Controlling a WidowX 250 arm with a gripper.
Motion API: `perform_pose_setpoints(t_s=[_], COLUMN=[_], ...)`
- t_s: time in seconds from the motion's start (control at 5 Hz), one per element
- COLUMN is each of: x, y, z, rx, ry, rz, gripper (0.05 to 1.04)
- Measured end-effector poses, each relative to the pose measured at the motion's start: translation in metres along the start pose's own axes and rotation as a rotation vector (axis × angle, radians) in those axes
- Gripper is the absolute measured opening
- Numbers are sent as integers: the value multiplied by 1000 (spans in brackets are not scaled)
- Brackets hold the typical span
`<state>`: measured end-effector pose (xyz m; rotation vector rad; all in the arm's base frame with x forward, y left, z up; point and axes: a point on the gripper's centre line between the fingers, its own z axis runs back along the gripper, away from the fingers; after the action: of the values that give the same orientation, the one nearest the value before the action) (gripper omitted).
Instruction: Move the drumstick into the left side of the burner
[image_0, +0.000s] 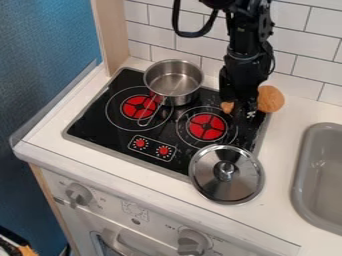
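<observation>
- Drumstick, an orange-brown toy with a thick rounded end (270, 98): in the camera view, it is at the back right corner of the cooktop, beyond the right-hand burner. Its rounded end shows to the right of the gripper (241, 106), and a small piece of the same colour shows to the left; the part between is hidden. Whether it rests on the surface or is raised, I cannot tell.
- The black two-finger gripper hangs down from the upper right over the drumstick's middle. How far open it is, and whether it has hold of the drumstick, cannot be made out.
- The black glass cooktop (100, 122) has a grey border and two round burners with red centres, the left-hand burner (139, 107) and the right-hand burner (206, 127). Two red printed dials (152, 148) are near its front edge.
- A shiny silver metal pot (174, 80) stands upright and uncovered at the back, its wire handle reaching over the left-hand burner.
- A round silver lid with a knob on top (226, 174) lies across the cooktop's front right corner and the white counter (147, 189).
- A grey rectangular sink (299, 172) is set into the counter at right.
- White tiles (300, 50) line the wall behind.
</observation>
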<state>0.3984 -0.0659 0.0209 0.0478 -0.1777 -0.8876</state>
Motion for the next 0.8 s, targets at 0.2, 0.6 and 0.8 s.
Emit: perform_pose_setpoints(t_s=[0.2, 0.6, 0.8], x=[5, 8, 7], y=[-3, 4, 2], z=[-13, -15, -15], rx=[-58, -52, -55], ry=[-35, -58, -57], rz=[-30, -41, -38], gripper=[1001, 692, 402])
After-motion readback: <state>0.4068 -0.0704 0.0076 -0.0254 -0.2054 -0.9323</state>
